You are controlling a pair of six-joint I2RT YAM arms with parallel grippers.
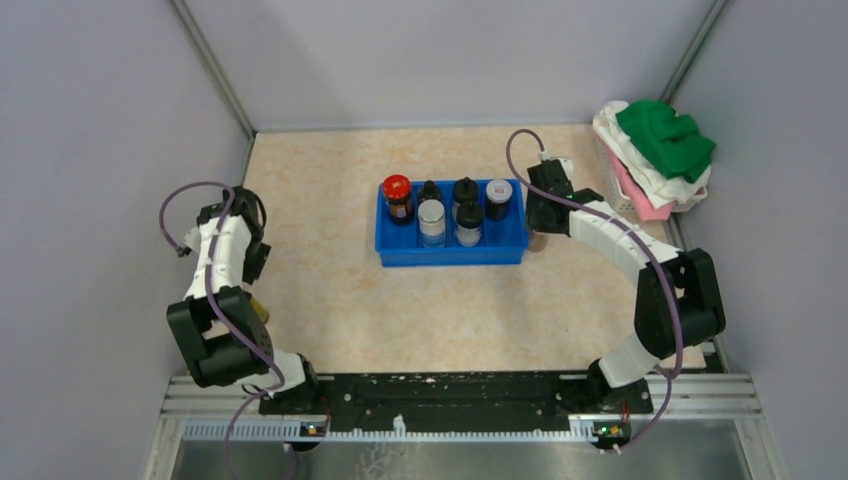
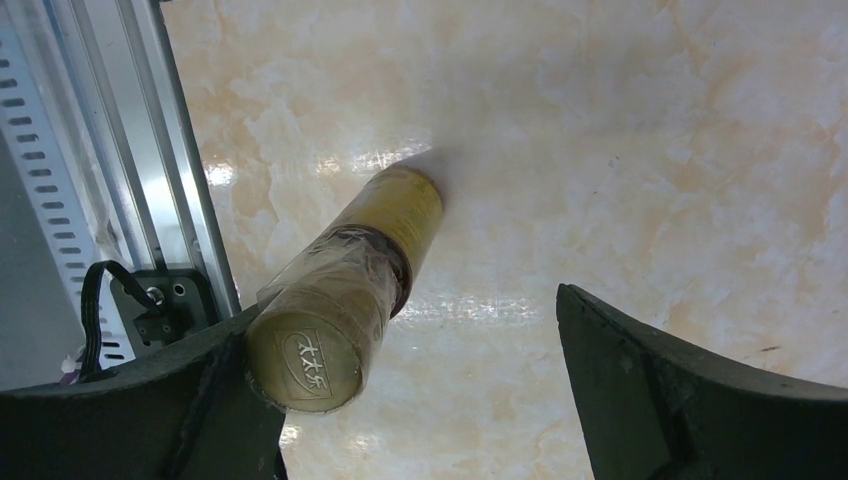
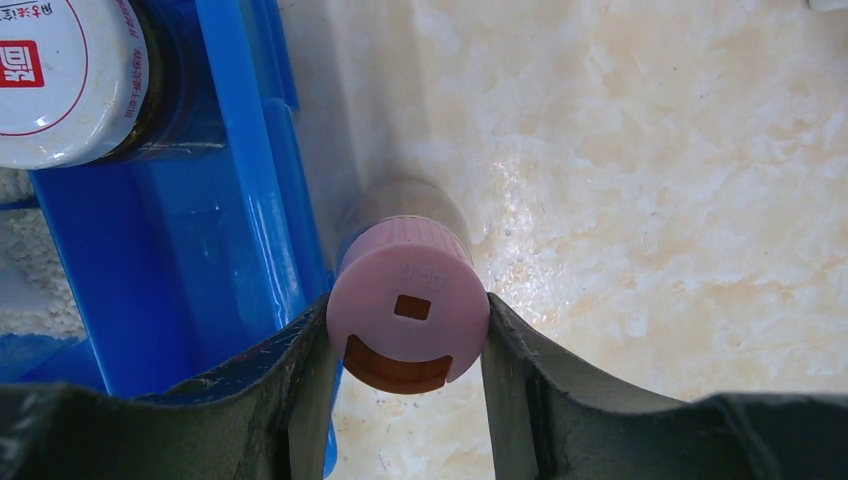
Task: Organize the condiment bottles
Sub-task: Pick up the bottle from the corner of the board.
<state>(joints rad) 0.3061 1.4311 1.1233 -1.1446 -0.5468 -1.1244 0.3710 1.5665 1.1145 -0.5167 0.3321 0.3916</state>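
Our right pincer (image 3: 408, 340) is clamped on the pink-capped bottle (image 3: 405, 290), just outside the wall of the blue tray (image 3: 240, 180). We should lift it straight up, clear the rim, then lower it into the bare corner. Our left pincer (image 2: 405, 320) gapes wide beside a gold-capped bottle (image 2: 340, 300) on the tabletop (image 2: 620, 150).

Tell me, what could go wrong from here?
The right fingers hold the pink-capped bottle right beside the tray wall; lifting it in might clip that wall or the white-lidded jar inside. The gold bottle stands close by one of the open left fingers, so closing might tip it.
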